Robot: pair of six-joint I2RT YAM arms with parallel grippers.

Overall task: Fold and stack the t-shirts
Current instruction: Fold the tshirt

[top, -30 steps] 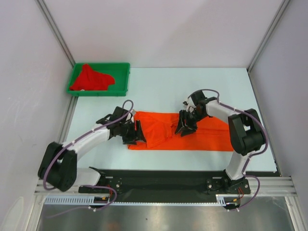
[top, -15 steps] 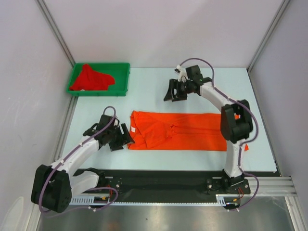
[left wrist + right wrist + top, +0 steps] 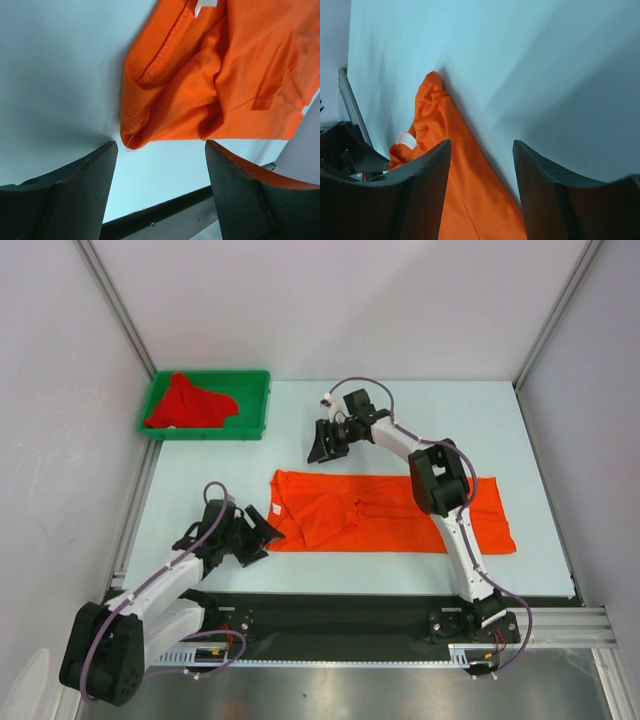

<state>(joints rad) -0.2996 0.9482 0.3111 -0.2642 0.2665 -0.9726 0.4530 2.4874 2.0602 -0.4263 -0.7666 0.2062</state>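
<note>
The bright orange t-shirt lies as a long folded band across the middle of the table, collar end to the left. In the left wrist view its collar folds and white neck label lie just beyond my fingers. My left gripper is open and empty, just off the shirt's left end. My right gripper is open and empty, over the table beyond the shirt's far edge; the shirt shows below it. The deeper red t-shirt lies crumpled in the tray.
The green plastic tray stands at the back left corner. White walls and metal frame posts close in the left, right and back. A black strip runs along the table's near edge by the arm bases.
My right gripper has left the middle of the orange shirt and swung back and to the left. My left gripper has drawn back off the shirt's left end. The shirt lies flatter.
</note>
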